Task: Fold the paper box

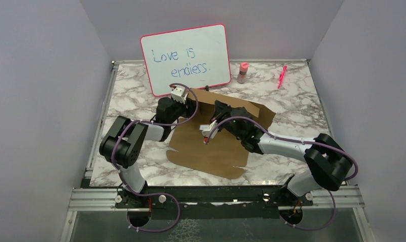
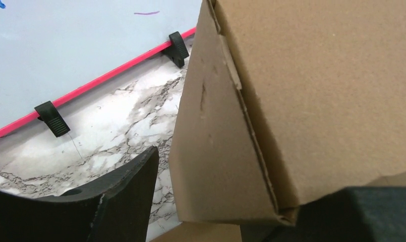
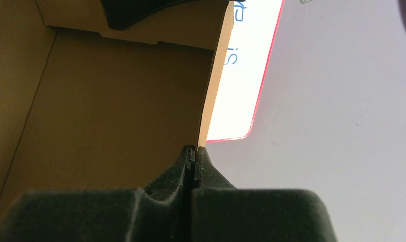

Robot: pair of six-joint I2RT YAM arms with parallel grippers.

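While paper box [image 1: 211,151] sits on bench [image 1: 301,111], my right pincer [image 3: 195,151] clamped on its flap; left pincer [image 2: 251,176] apart, astride corner.

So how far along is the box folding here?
Early. Done: the paper box has its far flap raised. In hand: the right gripper has jaws shut on an upright panel edge; the left gripper straddles a folded corner, jaws open. Left: most of the sheet lies flat on the table.

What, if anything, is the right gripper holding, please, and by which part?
The right gripper pinches the paper box by the thin edge of a raised flap.
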